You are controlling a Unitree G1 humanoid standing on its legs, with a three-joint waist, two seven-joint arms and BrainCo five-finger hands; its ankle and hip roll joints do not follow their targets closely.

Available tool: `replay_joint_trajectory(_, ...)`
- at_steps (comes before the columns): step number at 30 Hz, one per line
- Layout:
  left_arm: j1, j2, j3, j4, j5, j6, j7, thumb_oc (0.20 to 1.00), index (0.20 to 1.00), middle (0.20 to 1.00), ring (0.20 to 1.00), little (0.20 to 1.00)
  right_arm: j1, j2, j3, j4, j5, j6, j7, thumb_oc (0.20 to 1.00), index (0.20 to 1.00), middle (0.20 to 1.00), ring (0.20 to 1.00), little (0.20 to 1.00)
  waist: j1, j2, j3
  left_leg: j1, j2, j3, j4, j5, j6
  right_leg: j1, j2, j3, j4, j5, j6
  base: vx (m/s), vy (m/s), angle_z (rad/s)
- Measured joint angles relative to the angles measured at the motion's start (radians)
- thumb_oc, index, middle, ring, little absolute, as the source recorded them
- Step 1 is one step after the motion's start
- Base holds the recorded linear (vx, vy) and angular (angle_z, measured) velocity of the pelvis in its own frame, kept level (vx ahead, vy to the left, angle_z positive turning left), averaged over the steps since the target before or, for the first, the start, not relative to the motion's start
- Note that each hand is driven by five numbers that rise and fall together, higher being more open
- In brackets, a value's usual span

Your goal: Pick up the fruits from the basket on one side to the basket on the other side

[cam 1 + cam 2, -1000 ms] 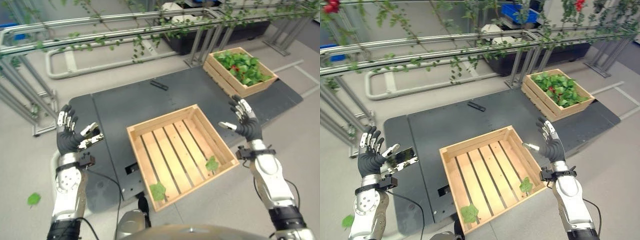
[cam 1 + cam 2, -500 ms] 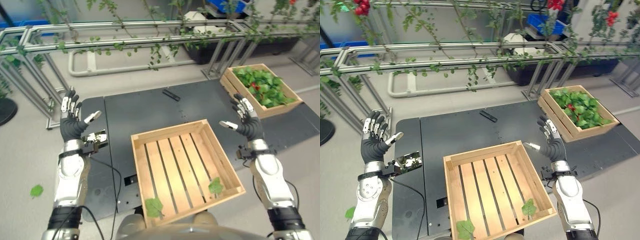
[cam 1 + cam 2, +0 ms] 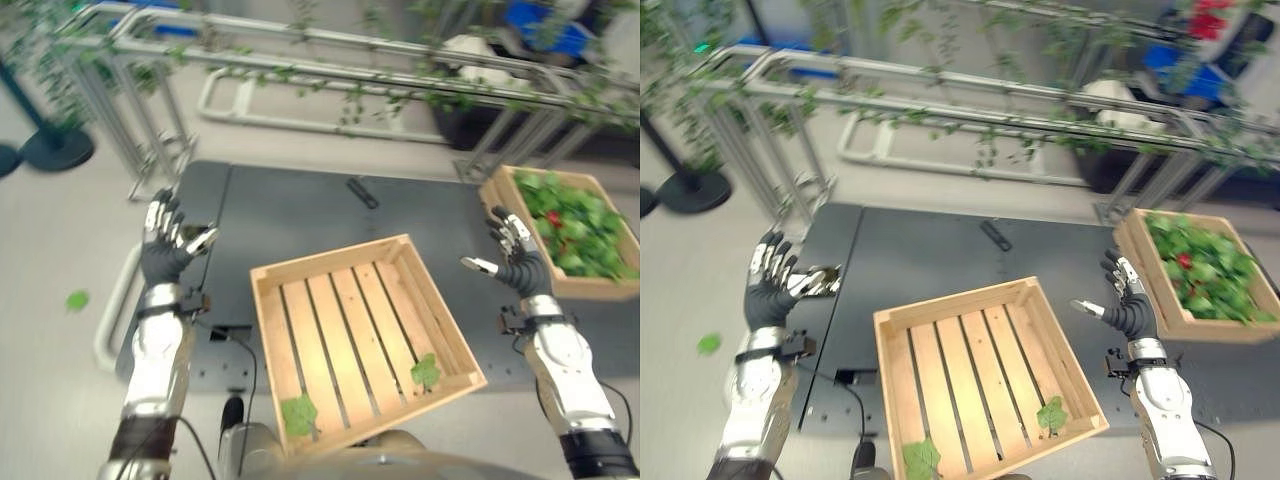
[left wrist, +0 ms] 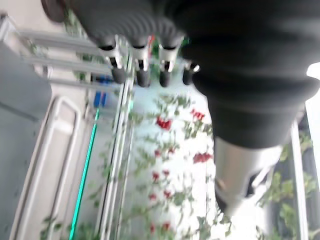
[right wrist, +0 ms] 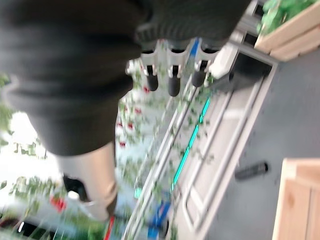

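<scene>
A: Left robot hand (image 3: 166,250) is up at the left edge of the dark platform (image 3: 300,215), fingers straight and fanned, thumb out, holding nothing. Right robot hand (image 3: 517,265) mirrors it to the right of the near crate, also spread and empty.

B: Wrist views agree?

A: Yes. Each shows a row of straight dark-tipped fingers with background rails and plants past them. Nothing pinched, nothing touched.

B: Where's the fruit?

A: Far right crate (image 3: 600,283) is packed with green leaves and a few red fruits (image 3: 1185,262) showing among them. Slatted crate (image 3: 340,265) in the near middle holds just two loose green leaves (image 3: 426,371), no red that I can see.

B: Why are the hands raised like that?

A: My guess: a neutral ready pose either side of the slatted crate, palms facing in. Neither is near the fruit crate; the right one is closer to it.

B: Stage?

A: Can't settle it. Open empty hands fit a reach about to go out or one just after a drop. Fruit visibly sits in the far right crate.

B: Anything else?

A: Small dark bar (image 3: 362,193) lies on the platform beyond the slatted crate, and one leaf (image 3: 76,299) on the floor at left.
</scene>
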Motion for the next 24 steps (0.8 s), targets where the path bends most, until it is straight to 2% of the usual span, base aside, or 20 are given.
replay_joint_trajectory(1, 0.009, 0.009, -0.008, -0.006, 0.001, 0.003, -0.007, 1.0, 1.0, 1.0, 1.0, 1.0, 0.0, -0.011, -0.019, -0.042, 0.001, -0.007, -0.003, 1.0, 1.0, 1.0, 1.0, 1.0, -0.026, 0.058, 0.0, 0.091, 0.011, 0.056, -0.14, -0.031, -0.024, 0.049, 0.03, -0.078, -0.032, 0.03, 0.023, 0.07, 0.025, 0.5)
replay_joint_trajectory(2, 0.008, 0.014, -0.008, -0.012, 0.002, 0.002, -0.012, 1.0, 1.0, 1.0, 1.0, 1.0, -0.005, -0.005, -0.02, -0.037, 0.001, -0.008, -0.004, 1.0, 1.0, 1.0, 1.0, 1.0, -0.039, 0.057, 0.005, 0.116, 0.012, 0.054, -0.188, -0.002, -0.055, 0.051, 0.03, -0.084, -0.029, 0.025, 0.026, 0.09, 0.054, 0.82)
replay_joint_trajectory(3, 0.014, 0.014, -0.007, -0.028, 0.002, 0.001, -0.016, 1.0, 1.0, 1.0, 1.0, 1.0, 0.002, -0.001, -0.016, -0.034, 0.0, -0.008, -0.005, 1.0, 1.0, 1.0, 1.0, 1.0, -0.03, 0.052, 0.006, 0.137, 0.009, 0.054, -0.217, 0.008, -0.057, 0.062, 0.029, -0.081, -0.028, 0.021, 0.027, 0.08, 0.067, 0.35)
replay_joint_trajectory(6, 0.016, 0.018, -0.006, -0.029, 0.002, 0.002, -0.017, 1.0, 1.0, 1.0, 1.0, 1.0, 0.015, 0.027, -0.023, -0.027, 0.0, -0.008, -0.009, 1.0, 1.0, 1.0, 1.0, 1.0, -0.03, 0.045, 0.005, 0.151, 0.007, 0.049, -0.218, 0.008, -0.057, 0.079, 0.023, -0.085, -0.029, 0.023, 0.03, 0.02, 0.089, 0.07)
replay_joint_trajectory(15, 0.027, 0.019, 0.006, -0.029, -0.001, 0.003, -0.017, 1.0, 1.0, 1.0, 1.0, 1.0, 0.019, 0.028, -0.002, -0.015, -0.001, -0.002, -0.008, 1.0, 1.0, 1.0, 1.0, 1.0, -0.032, 0.048, 0.006, 0.165, -0.011, 0.034, -0.22, 0.01, -0.05, 0.093, 0.013, -0.085, -0.028, 0.026, 0.037, -0.03, 0.045, 0.01)
replay_joint_trajectory(17, 0.039, 0.016, 0.007, -0.03, -0.002, 0.004, -0.018, 1.0, 1.0, 1.0, 1.0, 1.0, 0.021, 0.026, -0.002, -0.015, -0.002, 0.001, -0.008, 1.0, 1.0, 1.0, 1.0, 1.0, -0.007, 0.058, 0.011, 0.164, -0.012, 0.021, -0.216, 0.011, -0.05, 0.094, 0.015, -0.085, -0.028, 0.026, 0.036, -0.1, -0.056, 0.0)
replay_joint_trajectory(20, 0.075, 0.01, 0.012, -0.03, -0.007, 0.005, -0.02, 1.0, 1.0, 1.0, 1.0, 1.0, 0.022, 0.024, -0.001, -0.013, -0.002, 0.004, -0.008, 1.0, 1.0, 1.0, 1.0, 1.0, 0.003, 0.072, 0.011, 0.161, -0.01, 0.008, -0.22, 0.013, -0.05, 0.098, 0.018, -0.092, -0.031, 0.027, 0.036, -0.2, -0.057, 0.09)
replay_joint_trajectory(21, 0.081, 0.01, 0.01, -0.029, -0.007, 0.007, -0.022, 1.0, 1.0, 1.0, 1.0, 1.0, 0.026, 0.021, -0.002, -0.014, -0.002, 0.004, -0.009, 1.0, 1.0, 1.0, 1.0, 1.0, 0.017, 0.088, 0.016, 0.146, -0.014, -0.007, -0.224, 0.017, -0.051, 0.099, 0.024, -0.106, -0.031, 0.027, 0.036, -0.22, 0.036, 0.39)
replay_joint_trajectory(23, 0.071, 0.008, -0.001, -0.028, -0.007, 0.008, -0.03, 1.0, 1.0, 1.0, 1.0, 1.0, 0.039, 0.001, -0.009, -0.003, -0.002, 0.003, -0.017, 1.0, 1.0, 1.0, 1.0, 1.0, 0.016, 0.103, 0.015, 0.109, -0.017, -0.07, -0.244, 0.054, -0.054, 0.093, 0.02, -0.152, -0.044, 0.028, 0.037, -0.28, 0.062, 0.85)
replay_joint_trajectory(24, 0.06, -0.001, -0.002, -0.03, -0.007, 0.009, -0.03, 1.0, 1.0, 1.0, 1.0, 1.0, 0.031, -0.025, -0.005, 0.007, -0.003, 0.005, -0.025, 1.0, 1.0, 1.0, 1.0, 1.0, 0.015, 0.118, 0.023, 0.103, -0.022, -0.137, -0.299, 0.094, -0.06, 0.081, 0.015, -0.179, -0.05, 0.031, 0.033, -0.22, 0.043, 0.83)
